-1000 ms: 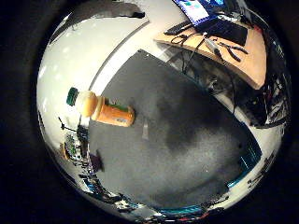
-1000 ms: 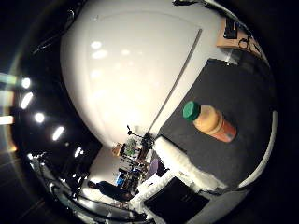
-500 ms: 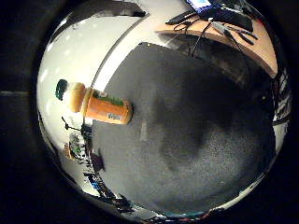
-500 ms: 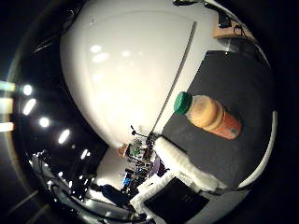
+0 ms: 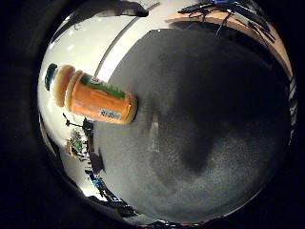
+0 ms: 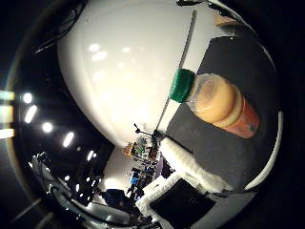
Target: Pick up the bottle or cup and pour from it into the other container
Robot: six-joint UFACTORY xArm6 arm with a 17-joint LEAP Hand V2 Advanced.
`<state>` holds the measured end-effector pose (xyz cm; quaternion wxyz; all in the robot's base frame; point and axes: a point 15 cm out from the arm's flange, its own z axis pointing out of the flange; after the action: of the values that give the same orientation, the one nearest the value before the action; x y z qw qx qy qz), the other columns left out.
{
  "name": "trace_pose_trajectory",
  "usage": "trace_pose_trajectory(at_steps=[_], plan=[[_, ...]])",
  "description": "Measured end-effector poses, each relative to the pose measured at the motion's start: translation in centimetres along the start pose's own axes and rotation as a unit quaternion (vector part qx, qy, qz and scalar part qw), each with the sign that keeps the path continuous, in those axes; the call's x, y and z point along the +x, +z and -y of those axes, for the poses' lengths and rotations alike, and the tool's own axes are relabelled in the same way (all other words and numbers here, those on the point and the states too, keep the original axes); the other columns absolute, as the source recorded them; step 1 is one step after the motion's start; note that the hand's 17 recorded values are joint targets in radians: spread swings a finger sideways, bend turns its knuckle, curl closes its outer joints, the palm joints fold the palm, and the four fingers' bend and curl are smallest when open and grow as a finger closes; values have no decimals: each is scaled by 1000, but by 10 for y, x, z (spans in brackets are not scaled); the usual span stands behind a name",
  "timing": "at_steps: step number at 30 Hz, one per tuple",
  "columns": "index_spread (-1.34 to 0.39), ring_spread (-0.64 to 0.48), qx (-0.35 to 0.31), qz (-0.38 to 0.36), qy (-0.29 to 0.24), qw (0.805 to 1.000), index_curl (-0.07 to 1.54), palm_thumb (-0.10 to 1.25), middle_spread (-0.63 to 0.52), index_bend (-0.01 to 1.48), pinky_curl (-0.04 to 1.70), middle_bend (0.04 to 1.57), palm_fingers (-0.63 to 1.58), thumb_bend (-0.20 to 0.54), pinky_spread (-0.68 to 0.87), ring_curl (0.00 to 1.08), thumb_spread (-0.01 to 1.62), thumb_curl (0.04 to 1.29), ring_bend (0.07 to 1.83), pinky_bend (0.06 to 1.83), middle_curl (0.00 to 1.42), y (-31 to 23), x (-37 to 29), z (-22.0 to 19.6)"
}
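Note:
A clear bottle of orange liquid point(image 5: 95, 96) with a green cap point(image 6: 181, 86) and an orange label stands with its base on a dark grey mat point(image 5: 200, 124). It looms large in the right little finger side palm view, close to the palm. The right thumb side palm view shows the bottle point(image 6: 225, 103) near the mat's edge, in front of a white wall. A white and black part of my hand point(image 6: 186, 179) reaches in beside the mat in that view. The fingers do not show well enough to tell their state.
The dark grey mat fills most of the right little finger side palm view. A wooden desk point(image 5: 250, 13) stands beyond its far edge. A white wall point(image 6: 124, 86) rises behind the bottle, with cluttered shelves point(image 5: 76, 148) in the distance.
The bottle has grown larger in both views over the last second: the palm has come closer to it. The bottle itself stays in place on the mat.

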<state>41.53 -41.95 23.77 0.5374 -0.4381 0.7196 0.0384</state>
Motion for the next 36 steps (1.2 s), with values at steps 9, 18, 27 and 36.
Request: trace_pose_trajectory(at_steps=[9,18,27,36], plan=[[-210,111,-24,11,-5,1000,273,620,40,151,-7,309,178,-24,442,231,1037,342,571,950,353,31,-8,-3],[-199,49,-52,24,-17,998,294,641,-9,171,-9,352,303,-20,372,235,1031,353,668,930,363,65,-26,-7],[-239,-129,-62,35,-8,997,325,716,-136,188,-6,602,757,-20,-40,317,1020,389,983,1070,463,75,-26,-14],[-273,-153,-91,33,0,995,524,874,-144,460,126,874,1279,-17,-400,423,919,481,1104,1241,597,78,-24,-26]])
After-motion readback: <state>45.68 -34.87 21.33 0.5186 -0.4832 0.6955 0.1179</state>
